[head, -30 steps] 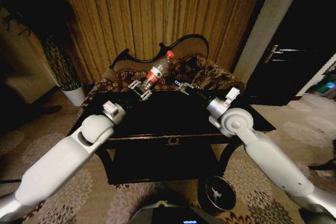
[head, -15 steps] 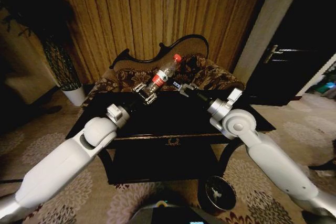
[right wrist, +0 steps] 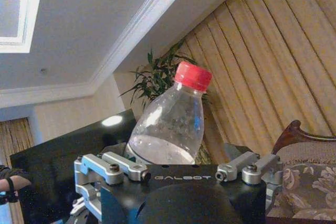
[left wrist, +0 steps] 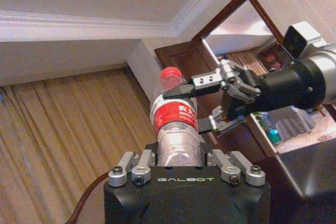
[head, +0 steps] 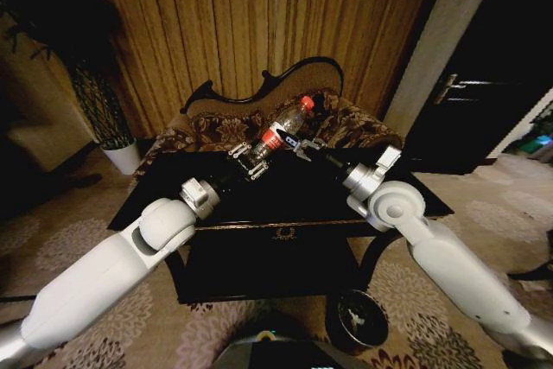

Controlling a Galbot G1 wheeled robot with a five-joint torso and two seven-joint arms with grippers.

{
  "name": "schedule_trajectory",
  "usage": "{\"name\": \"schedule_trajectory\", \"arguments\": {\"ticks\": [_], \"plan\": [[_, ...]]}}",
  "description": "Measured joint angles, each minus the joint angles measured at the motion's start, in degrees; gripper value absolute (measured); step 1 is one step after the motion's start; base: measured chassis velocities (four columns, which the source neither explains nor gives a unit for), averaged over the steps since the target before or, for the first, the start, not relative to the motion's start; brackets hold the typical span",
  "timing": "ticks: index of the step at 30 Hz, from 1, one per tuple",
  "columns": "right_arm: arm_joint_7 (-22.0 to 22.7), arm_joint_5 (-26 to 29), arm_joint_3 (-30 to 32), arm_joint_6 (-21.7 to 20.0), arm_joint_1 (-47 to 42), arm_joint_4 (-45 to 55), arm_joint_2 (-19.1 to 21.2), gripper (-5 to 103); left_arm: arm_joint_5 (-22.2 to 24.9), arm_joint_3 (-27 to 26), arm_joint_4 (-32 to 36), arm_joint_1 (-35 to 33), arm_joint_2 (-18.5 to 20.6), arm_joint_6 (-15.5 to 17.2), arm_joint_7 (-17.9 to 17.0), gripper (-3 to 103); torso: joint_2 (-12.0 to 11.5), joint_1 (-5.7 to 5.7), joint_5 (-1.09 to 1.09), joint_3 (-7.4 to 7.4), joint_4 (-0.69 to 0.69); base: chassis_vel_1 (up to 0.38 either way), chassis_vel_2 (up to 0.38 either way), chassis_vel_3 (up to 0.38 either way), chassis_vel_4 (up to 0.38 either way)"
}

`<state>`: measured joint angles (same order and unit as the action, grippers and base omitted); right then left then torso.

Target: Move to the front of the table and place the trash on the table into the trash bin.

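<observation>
One bottle held up over the table, both grippers meeting at it.

At the bottom of the head view, right of centre, the single trash bin [head: 356, 318] stands on the carpet by the table [head: 285, 229]; its dark inside shows no clear contents. At frame centre the left gripper [head: 251, 158] is clamped on the base of one clear bottle [head: 283, 129], which tilts up to the right with its red cap topmost, above the table's far edge. The right gripper [head: 298, 144] sits just beside it, its fingers [left wrist: 191, 88] spread on either side of the bottle's red label without closing on it.
</observation>
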<state>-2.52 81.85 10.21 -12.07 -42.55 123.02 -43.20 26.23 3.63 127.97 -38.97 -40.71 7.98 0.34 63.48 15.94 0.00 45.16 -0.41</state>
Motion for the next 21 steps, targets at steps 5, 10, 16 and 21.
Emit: {"name": "schedule_trajectory", "arguments": {"ticks": [5, 10, 16, 21], "plan": [[-0.1, -0.1, 0.0, 0.0, 0.0, 0.1, 0.1, 100, -0.2, 0.0, -0.2, -0.4, 0.3, -0.2, 0.3, 38, 0.0, 0.0, 0.0, 0.0, 0.0, 0.0, 0.0, 0.0, 0.0], [-0.1, -0.8, -0.2, 0.0, 0.0, -0.1, 0.0, 100, -0.3, 0.1, 0.0, -0.4, 0.5, -0.3, 0.5, 38, 0.0, 0.0, 0.0, 0.0, 0.0, 0.0, 0.0, 0.0, 0.0], [-0.5, -1.3, -0.3, 0.0, -0.3, 0.0, 0.1, 92, -0.5, 0.5, -0.3, -0.2, 0.4, -0.3, 0.6, 37, 0.0, 0.0, 0.0, 0.0, 0.0, 0.0, 0.0, 0.0, 0.0], [-0.6, -1.3, 0.2, 0.2, -0.6, 0.1, 0.6, 71, -0.6, 1.0, -0.5, 0.0, 0.2, -0.3, 0.7, 37, 0.0, 0.0, -0.01, 0.0, -0.01, 0.0, 0.0, 0.0, 0.0]]}}
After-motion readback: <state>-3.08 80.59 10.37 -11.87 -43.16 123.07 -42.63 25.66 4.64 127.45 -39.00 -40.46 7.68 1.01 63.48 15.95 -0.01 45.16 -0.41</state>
